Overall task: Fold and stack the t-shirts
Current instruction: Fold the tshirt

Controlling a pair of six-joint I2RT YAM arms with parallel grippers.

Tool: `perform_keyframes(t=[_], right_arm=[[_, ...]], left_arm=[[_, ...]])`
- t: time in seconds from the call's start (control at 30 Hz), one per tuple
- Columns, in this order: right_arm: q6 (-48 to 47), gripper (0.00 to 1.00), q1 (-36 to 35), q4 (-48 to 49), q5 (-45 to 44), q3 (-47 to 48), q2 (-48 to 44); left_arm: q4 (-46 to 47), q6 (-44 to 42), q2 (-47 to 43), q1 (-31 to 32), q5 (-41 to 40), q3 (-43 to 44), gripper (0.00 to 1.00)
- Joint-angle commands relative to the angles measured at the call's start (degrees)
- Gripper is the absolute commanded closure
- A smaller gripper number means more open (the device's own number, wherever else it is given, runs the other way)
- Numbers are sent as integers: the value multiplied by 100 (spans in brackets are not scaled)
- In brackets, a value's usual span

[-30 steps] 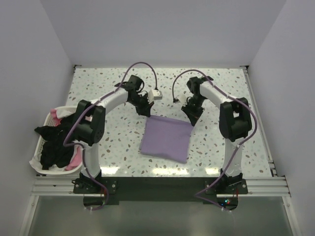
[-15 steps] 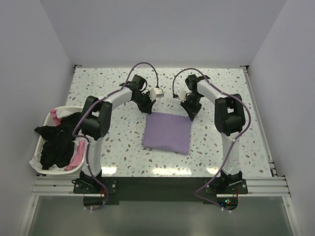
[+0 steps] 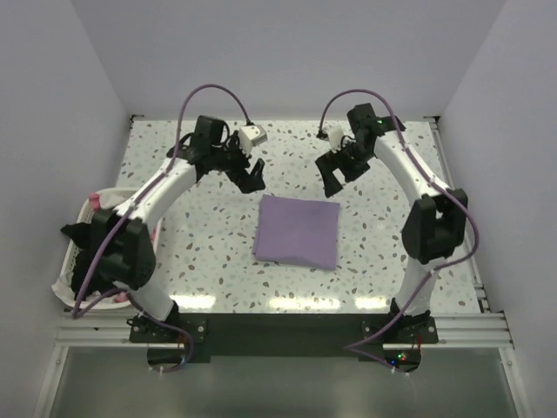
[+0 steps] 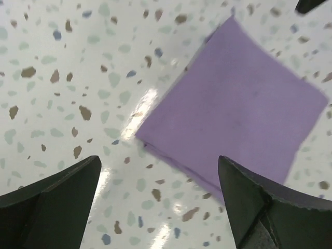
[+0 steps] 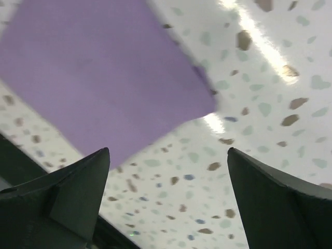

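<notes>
Shirt (image 3: 297,231), lilac and folded square, lies flat below and between your claws. The left claw (image 3: 254,177) is off its far-left corner and the right claw (image 3: 332,180) off its far-right, both gaping and empty (neither touches cloth). Basket (image 3: 61,286) sits well left of the left claw.

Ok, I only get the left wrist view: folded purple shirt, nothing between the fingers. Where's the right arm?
Observer: The right arm's fingers hang open and empty over the table, just past the purple shirt's far right corner.
Operator: More shirts waiting?
Observer: A white basket at the table's left edge holds black cloth spilling over its rim.
Operator: Anything stacked with the purple one?
Observer: No, in the top view it lies alone, no other colour at its edges.
</notes>
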State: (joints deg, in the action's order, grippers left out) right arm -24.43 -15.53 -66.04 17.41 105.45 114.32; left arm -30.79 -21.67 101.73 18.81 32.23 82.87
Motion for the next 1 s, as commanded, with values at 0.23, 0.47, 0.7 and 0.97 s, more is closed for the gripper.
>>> perform_keyframes(t=[0.23,0.47,0.7,0.97], right_arm=[[3055,1,-335,2085,3673,-3677,-2563],[3400,1,-1110,2797,4244,-4401,-2187],[2567,1,-952,2114,4367,-4190,-772],[1442,1,-338,1191,3753,-4102,318]], left_arm=[[2997,4088,-1999,1151,2639,-3240,0],[3852,4742,-1158,1389,3132,-3708,0],[3212,4023,-6,1249,2930,-3743,0],[2684,3627,945,274,2719,-3822,0]])
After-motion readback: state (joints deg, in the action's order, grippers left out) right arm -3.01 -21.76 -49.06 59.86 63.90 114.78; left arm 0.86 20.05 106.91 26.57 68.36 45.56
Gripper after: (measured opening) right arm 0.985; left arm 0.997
